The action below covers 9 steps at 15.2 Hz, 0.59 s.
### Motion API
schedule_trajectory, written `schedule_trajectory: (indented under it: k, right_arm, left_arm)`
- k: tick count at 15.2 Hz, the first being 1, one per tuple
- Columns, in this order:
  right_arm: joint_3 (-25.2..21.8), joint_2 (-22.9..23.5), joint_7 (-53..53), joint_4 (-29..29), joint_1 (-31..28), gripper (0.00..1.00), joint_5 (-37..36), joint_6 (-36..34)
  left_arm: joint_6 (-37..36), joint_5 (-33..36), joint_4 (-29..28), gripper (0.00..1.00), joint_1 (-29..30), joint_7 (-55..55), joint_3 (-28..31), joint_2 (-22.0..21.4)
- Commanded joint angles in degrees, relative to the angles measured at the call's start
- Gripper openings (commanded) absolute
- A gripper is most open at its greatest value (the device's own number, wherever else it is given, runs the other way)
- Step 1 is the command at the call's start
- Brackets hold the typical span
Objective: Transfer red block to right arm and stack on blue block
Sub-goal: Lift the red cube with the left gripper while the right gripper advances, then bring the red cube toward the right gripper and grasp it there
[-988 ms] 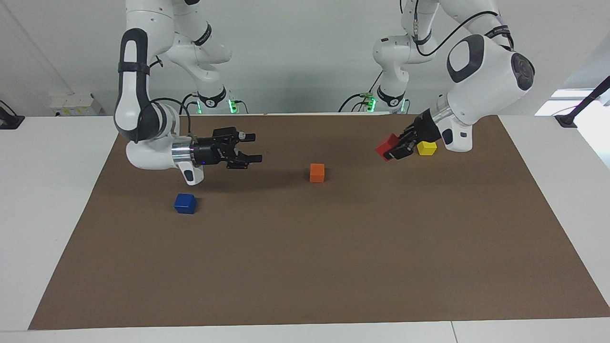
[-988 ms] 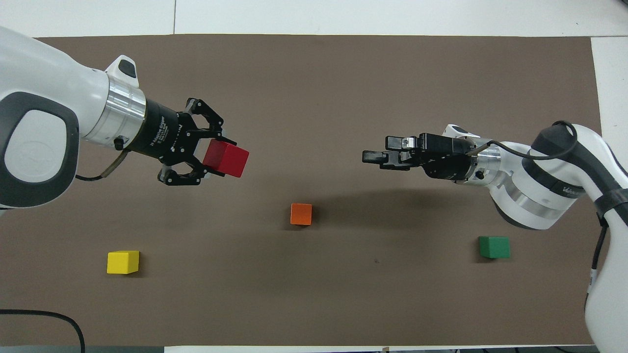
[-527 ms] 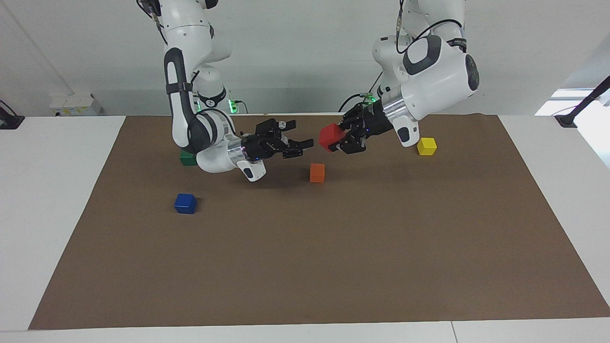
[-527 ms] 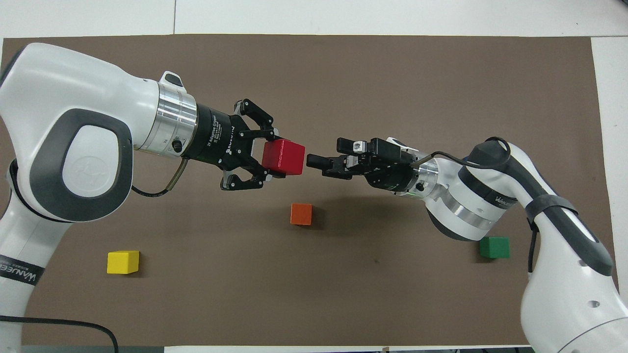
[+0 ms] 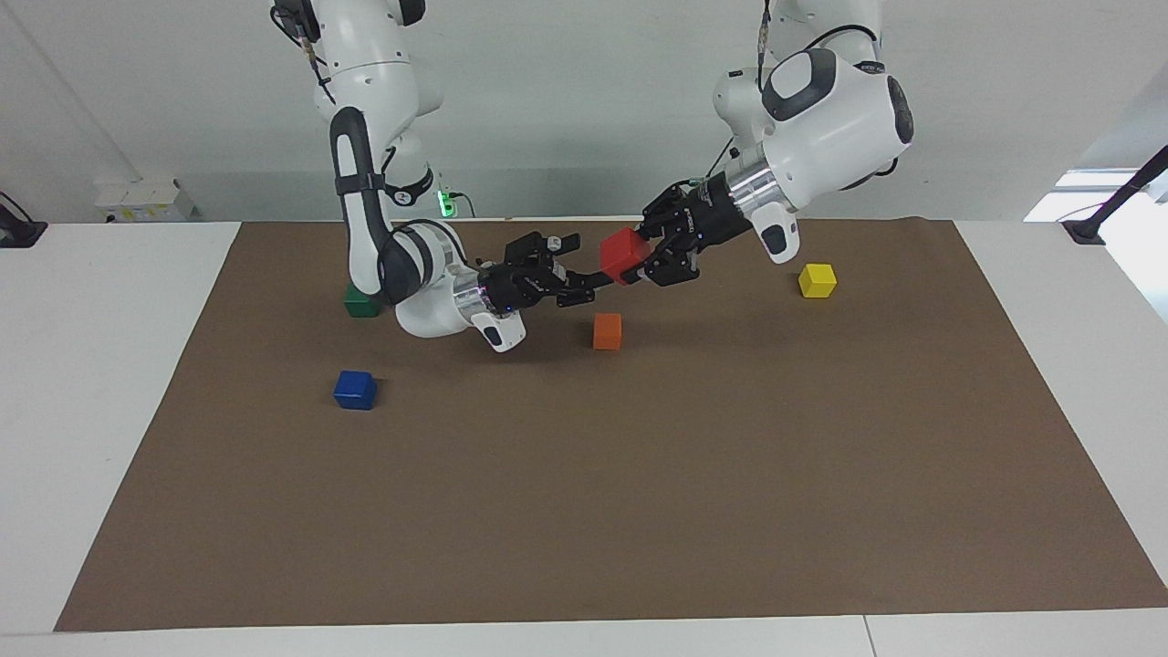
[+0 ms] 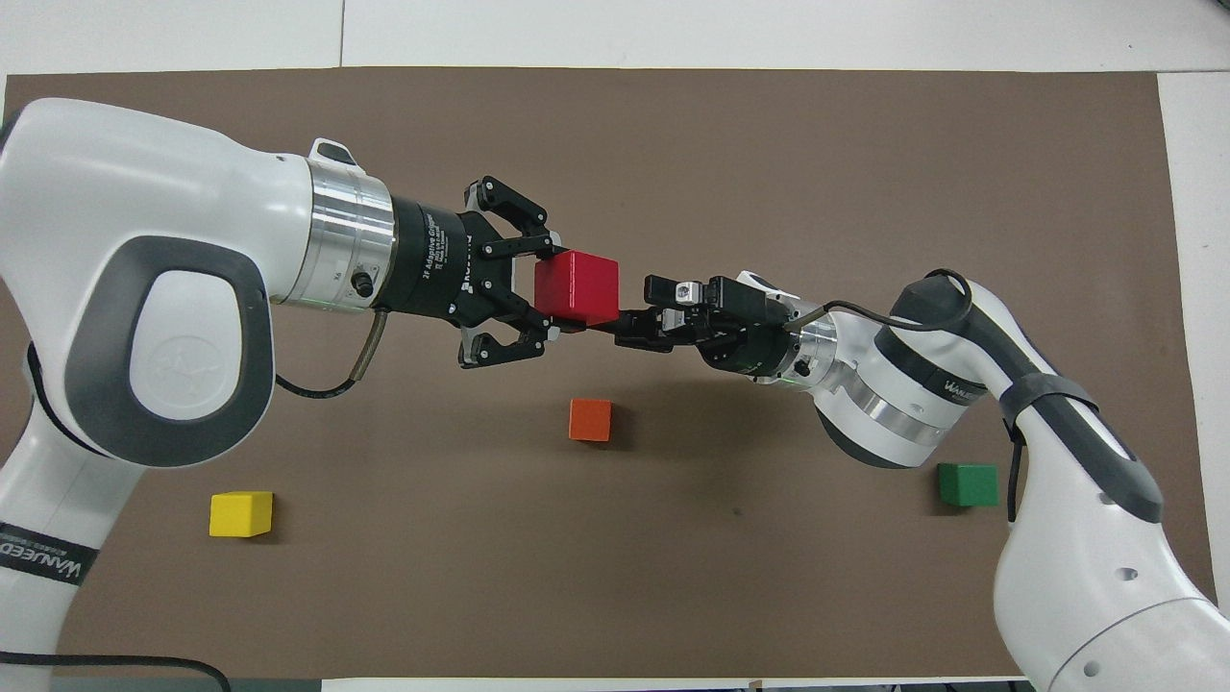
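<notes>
A white tabletop (image 5: 109, 383) carries a brown mat (image 5: 602, 493) before a pale wall. The red block (image 5: 623, 255), a small glossy cube tilted on its corner, sits just above centre frame in the facing view, up in the air over the mat above the orange cube (image 5: 607, 330). The left claw (image 5: 646, 262) reaches in from the upper right, its arm bent downward, fingers clamped on the block. The right claw (image 5: 578, 270) stretches level from the left, fingers spread, tips touching or nearly touching the block's edge. The blue block (image 5: 355, 390), dark and glossy, lies on the mat at left of centre. A green cube (image 6: 968, 483) and a yellow cube (image 5: 817, 280) lie apart
</notes>
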Motion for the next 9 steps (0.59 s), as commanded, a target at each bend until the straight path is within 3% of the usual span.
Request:
schedule_trajectory:
  k: [1,5,9]
  right_arm:
    - [0.56,0.67,-1.37,0.82,0.68,1.00,1.91,0.78]
    - [0.56,0.76,-1.46,1.25,1.13,1.00,2.09,1.65]
    - [0.56,0.76,-1.63,1.34,1.22,1.00,2.18,2.27]
  left_arm:
    - [6.14,-1.62,-5.50,0.00,-4.33,-1.74,0.71,-2.91]
    - [10.45,-1.62,-8.67,0.00,-6.01,-1.83,0.62,-3.88]
    - [7.49,-1.62,-8.33,0.00,-5.31,-1.83,0.71,-3.97]
